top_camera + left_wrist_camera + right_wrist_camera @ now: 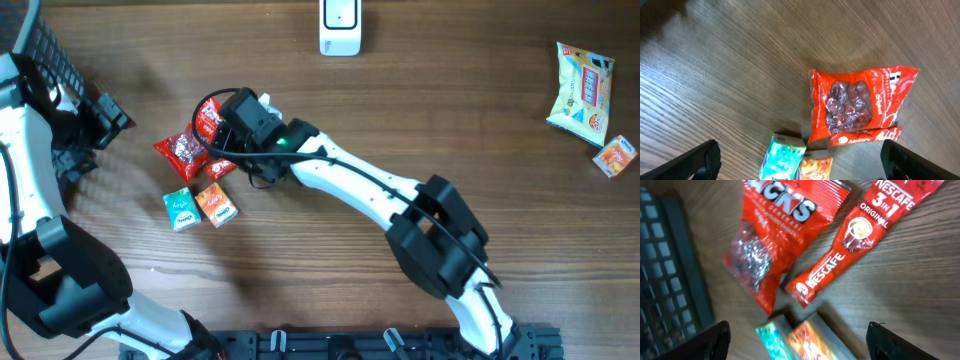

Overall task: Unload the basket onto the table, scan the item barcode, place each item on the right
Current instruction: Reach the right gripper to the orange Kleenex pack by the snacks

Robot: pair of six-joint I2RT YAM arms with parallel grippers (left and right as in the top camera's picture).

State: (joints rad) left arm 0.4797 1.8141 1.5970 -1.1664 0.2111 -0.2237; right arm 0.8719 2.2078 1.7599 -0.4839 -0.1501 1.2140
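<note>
While the left gripper (800, 150) is hanging at the left of the table (450, 110), just beside the black mesh basket (45, 55), with its fingers spread wide and nothing between them, the things for scanning are lying a little further right in a small group. First the red candy bag (178, 150) is lying flat, with the teal box (179, 208) and the orange box (216, 203) near it, side by side and touching each other. Right against the bag, the red coffee stick (850, 240) is also lying flat. The right gripper (797, 330) is hovering over this group, its jaws apart and holding nothing, so I am judging that it is going for the stick or the bag; which one, I cannot tell. Both are looking very light, soft and crinkly, with a smooth foil skin that is probably slipping easily between fingers. Because they are lying flat on the wood, a pinch on the middle from above is not offering much. I am thinking the better place is a sealed end or a long edge, where the foil is stiffer, and for the stick across its narrow width. No barcode is showing on the upper faces, so it is probably sitting underneath. Further right, the white scanner (340, 28) is standing at the far edge, and at the far right a yellow snack bag (580, 90) is lying well apart.
</note>
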